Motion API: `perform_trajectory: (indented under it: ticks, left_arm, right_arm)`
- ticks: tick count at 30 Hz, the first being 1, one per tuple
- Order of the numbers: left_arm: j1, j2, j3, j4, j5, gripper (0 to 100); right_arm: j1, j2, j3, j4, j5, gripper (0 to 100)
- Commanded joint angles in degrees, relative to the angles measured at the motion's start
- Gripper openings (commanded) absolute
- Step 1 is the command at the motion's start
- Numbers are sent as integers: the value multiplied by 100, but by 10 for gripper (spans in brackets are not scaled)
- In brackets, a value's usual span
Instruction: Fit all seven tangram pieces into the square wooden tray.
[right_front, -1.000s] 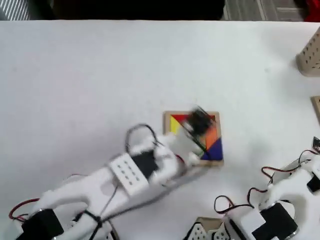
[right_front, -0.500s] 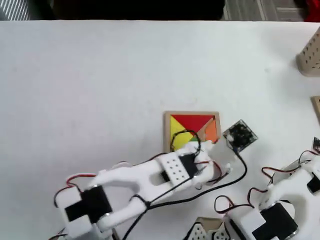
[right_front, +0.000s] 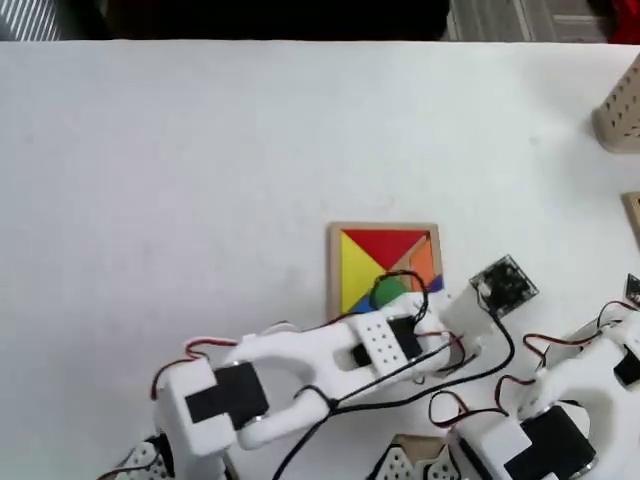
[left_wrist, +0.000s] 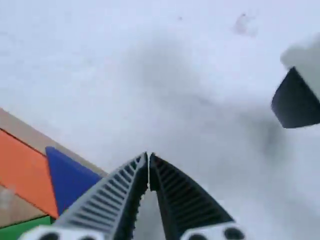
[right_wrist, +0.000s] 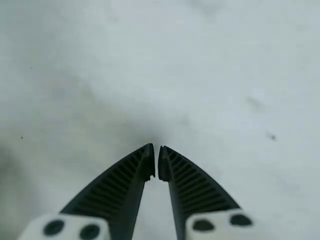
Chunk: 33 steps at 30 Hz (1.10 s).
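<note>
The square wooden tray (right_front: 331, 262) lies mid-table with a red triangle (right_front: 385, 242), a yellow triangle (right_front: 355, 270), an orange piece (right_front: 425, 265) and a green piece (right_front: 388, 291) flat inside it. My left arm (right_front: 385, 340) lies across the tray's near edge and hides that side. In the left wrist view my left gripper (left_wrist: 149, 159) is shut and holds nothing, over bare table just off a tray corner (left_wrist: 20, 129) with the orange piece (left_wrist: 22, 175), a blue piece (left_wrist: 70, 175) and the green piece (left_wrist: 20, 230). My right gripper (right_wrist: 155, 162) is shut and empty over bare table.
The right arm (right_front: 560, 425) rests at the near right corner, with part of it (left_wrist: 295, 100) ahead of my left gripper. Perforated wooden blocks stand at the right edge (right_front: 620, 110) and the near edge (right_front: 410, 460). Loose cables (right_front: 470, 375) run between the arms.
My left arm has swung from above the tray to its near right side, uncovering the red, yellow and orange pieces. The right arm has kept still.
</note>
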Motion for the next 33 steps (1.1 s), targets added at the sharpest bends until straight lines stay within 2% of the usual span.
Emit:
perform_trajectory:
  ticks: [1,10,21,33]
  left_arm:
    - [-242,207,-440,-114,26,31]
    - [-268,154,-448,378,44,31]
    - [-813,48,-440,659,70,31]
    - [-312,-4,-492,862,62,31]
  right_arm:
    - [13,-40,9,-40,70,23]
    - [13,-40,9,-40,70,23]
    - [13,-40,9,-40,70,22]
    - [4,-40,9,-40,70,23]
